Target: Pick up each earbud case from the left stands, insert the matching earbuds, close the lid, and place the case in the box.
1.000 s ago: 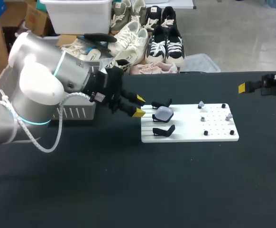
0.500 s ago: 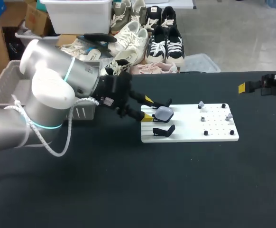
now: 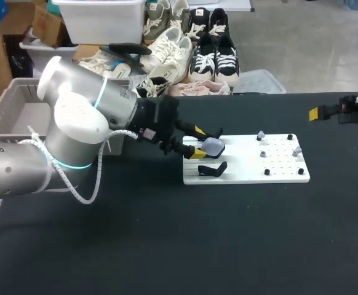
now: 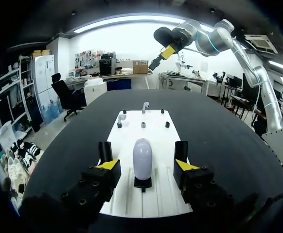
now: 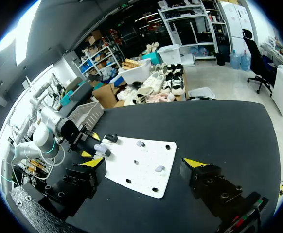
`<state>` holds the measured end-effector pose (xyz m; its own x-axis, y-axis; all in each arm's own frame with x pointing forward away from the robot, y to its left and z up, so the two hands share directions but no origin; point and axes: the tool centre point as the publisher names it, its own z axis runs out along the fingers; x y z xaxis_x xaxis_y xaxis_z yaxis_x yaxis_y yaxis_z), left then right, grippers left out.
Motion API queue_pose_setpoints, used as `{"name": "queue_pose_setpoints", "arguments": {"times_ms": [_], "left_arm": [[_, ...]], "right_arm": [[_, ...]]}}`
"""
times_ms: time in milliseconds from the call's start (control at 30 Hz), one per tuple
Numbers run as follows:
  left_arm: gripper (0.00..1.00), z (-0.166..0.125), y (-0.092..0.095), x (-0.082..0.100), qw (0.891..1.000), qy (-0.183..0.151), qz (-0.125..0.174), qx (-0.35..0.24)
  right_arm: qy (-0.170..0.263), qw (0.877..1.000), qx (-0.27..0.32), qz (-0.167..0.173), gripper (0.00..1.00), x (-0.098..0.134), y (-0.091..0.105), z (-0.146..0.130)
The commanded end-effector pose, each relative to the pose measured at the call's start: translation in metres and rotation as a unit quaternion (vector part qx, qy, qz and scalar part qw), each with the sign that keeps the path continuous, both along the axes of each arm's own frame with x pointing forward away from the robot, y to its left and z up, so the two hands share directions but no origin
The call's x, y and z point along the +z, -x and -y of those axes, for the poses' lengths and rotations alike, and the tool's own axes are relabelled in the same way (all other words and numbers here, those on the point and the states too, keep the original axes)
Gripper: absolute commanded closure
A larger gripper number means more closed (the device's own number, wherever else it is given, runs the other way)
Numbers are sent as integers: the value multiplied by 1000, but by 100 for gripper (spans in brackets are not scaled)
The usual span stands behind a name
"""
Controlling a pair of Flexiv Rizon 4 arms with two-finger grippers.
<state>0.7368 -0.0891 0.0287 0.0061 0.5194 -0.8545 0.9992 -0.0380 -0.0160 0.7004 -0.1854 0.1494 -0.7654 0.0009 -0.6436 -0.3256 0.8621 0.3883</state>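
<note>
**Station check: one case on the stands, both end effectors open**

One black desk carries the work.

One left arm comes in from the left and reaches to the near end of the board. The right arm is held well back over the far right edge of the desk.

One grey slatted box stands at the desk's left edge, behind the left arm.

One white board lies flat, right of centre.

Left end effector: fingers spread, one on each side of the earbud case. A gap shows on both sides, so nothing is gripped.

Right end effector: fingers wide apart, holding nothing, well clear of the board.

Three black stands sit in a row on the board's left end. The middle one bears the case; the other two are bare.

One pale, rounded earbud case stands upright on that middle stand, lid shut.

Two pale earbuds stand on the board's far half, apart from each other.

Small dark pegs dot the same half; their number cannot be fixed.
</note>
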Motion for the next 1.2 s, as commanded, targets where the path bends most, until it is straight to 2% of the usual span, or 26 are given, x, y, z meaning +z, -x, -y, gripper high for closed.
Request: {"name": "queue_pose_setpoints", "arguments": {"times_ms": [33, 133, 400, 533, 733, 1200], "left_arm": [[28, 5, -5, -4, 1000, 0, 4, -3], [28, 8, -7, -5, 1000, 0, 3, -2], [36, 11, -8, -9, 1000, -1, 1, -1], [44, 13, -8, -10, 1000, -1, 0, -2], [50, 15, -8, -10, 1000, 0, 0, -2], [52, 16, -9, -14, 1000, -1, 2, -1]], "right_arm": [[-1, 1000, 2, 0, 0, 0, -1, 1], [-1, 1000, 2, 0, 0, 0, -1, 1], [-1, 1000, 2, 0, 0, 0, -1, 1], [-1, 1000, 2, 0, 0, 0, -1, 1], [-1, 1000, 2, 0, 0, 0, -1, 1], [-1, 1000, 2, 0, 0, 0, -1, 1]]}}
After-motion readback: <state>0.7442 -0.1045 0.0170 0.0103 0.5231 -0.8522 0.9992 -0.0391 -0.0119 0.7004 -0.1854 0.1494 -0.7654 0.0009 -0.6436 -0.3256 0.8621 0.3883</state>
